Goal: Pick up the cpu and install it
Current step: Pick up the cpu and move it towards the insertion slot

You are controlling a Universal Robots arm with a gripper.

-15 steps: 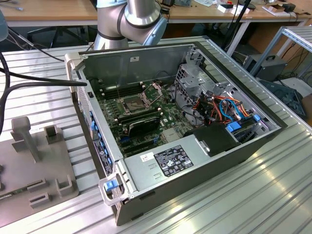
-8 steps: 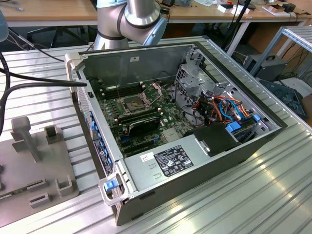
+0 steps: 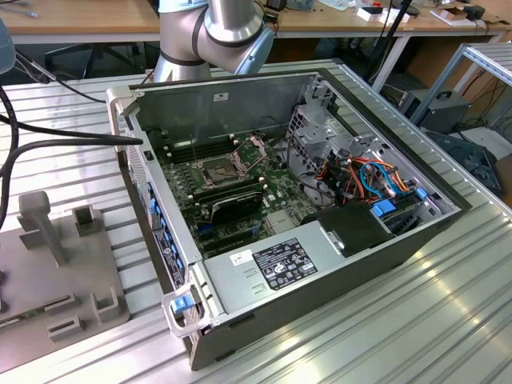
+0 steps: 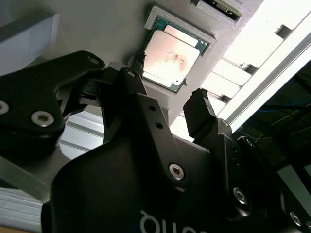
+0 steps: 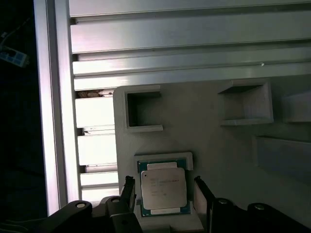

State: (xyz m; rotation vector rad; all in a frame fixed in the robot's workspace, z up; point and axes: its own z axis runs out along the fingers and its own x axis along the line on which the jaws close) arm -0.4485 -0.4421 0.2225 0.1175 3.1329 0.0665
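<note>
The cpu [image 5: 164,191] is a square chip with a silver lid and a green edge. It lies flat in a shallow recess of the grey fixture plate [image 5: 209,131]. In both wrist views my gripper [image 5: 165,188] hangs over it, open, with one black finger [image 5: 204,194] on each side of the chip and a small gap to it. The cpu [image 4: 172,58] lies past the fingertips [image 4: 199,104] of my gripper [image 4: 169,80]. In the exterior view the open computer case [image 3: 336,256] shows its motherboard, with the bare cpu socket [image 3: 220,170] near the middle.
The grey fixture plate [image 3: 48,264] carries raised blocks and slots at the exterior view's left, beside the case. Black cables [image 3: 56,144] run across the slatted aluminium table [image 3: 384,336]. In the first wrist view the table's edge rail [image 5: 51,107] runs close to the fixture.
</note>
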